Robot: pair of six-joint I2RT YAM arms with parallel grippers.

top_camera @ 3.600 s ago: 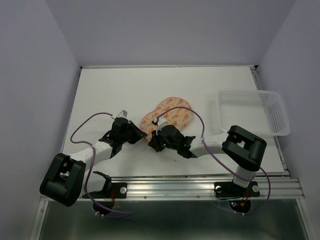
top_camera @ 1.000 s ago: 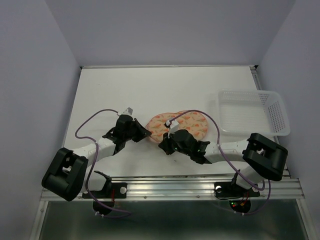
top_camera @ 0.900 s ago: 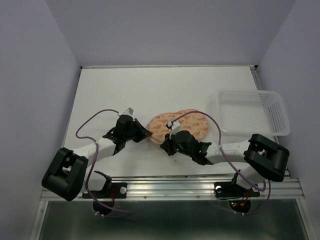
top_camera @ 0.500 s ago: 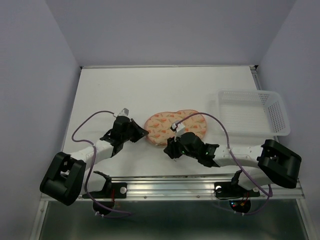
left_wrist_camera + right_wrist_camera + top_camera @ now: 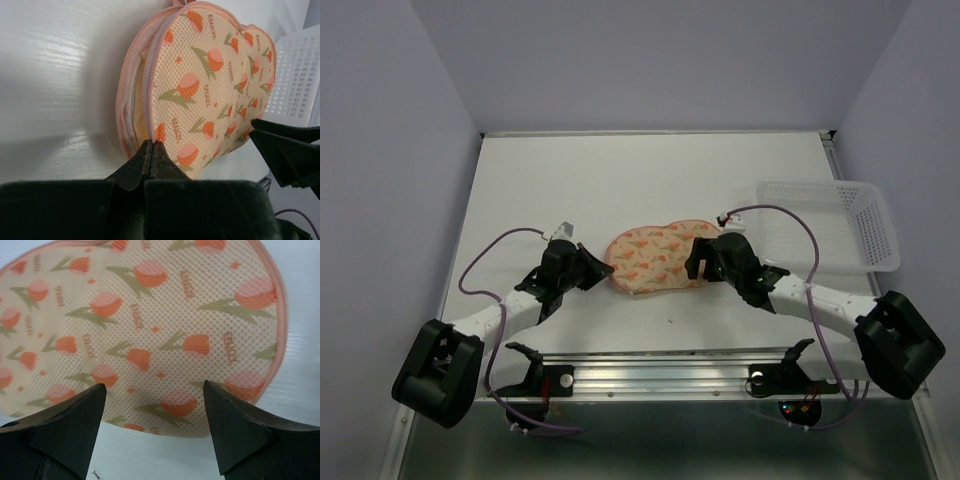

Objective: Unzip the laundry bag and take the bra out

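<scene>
The laundry bag (image 5: 655,258) lies flat at the middle of the table, peach mesh with orange and green marks. My left gripper (image 5: 603,268) is shut on the pink zip edge at the bag's left end; in the left wrist view its jaws (image 5: 152,143) pinch that edge. The zip there gapes a little, and a thin pale tan strip (image 5: 141,120) shows inside, probably the bra; the rest of it is hidden. My right gripper (image 5: 698,262) stands open at the bag's right end. In the right wrist view, the gripper (image 5: 155,390) holds nothing and the bag (image 5: 150,325) lies just beyond its fingertips.
A clear plastic mesh basket (image 5: 868,225) stands at the right side of the table, close behind the right arm's wrist. It also shows in the left wrist view as the basket (image 5: 295,70) beyond the bag. Purple cables loop over both arms.
My right gripper has opened and swung from the bag's near side round to its right end. The bag has settled flatter and lies more crosswise. The left gripper keeps its hold.
</scene>
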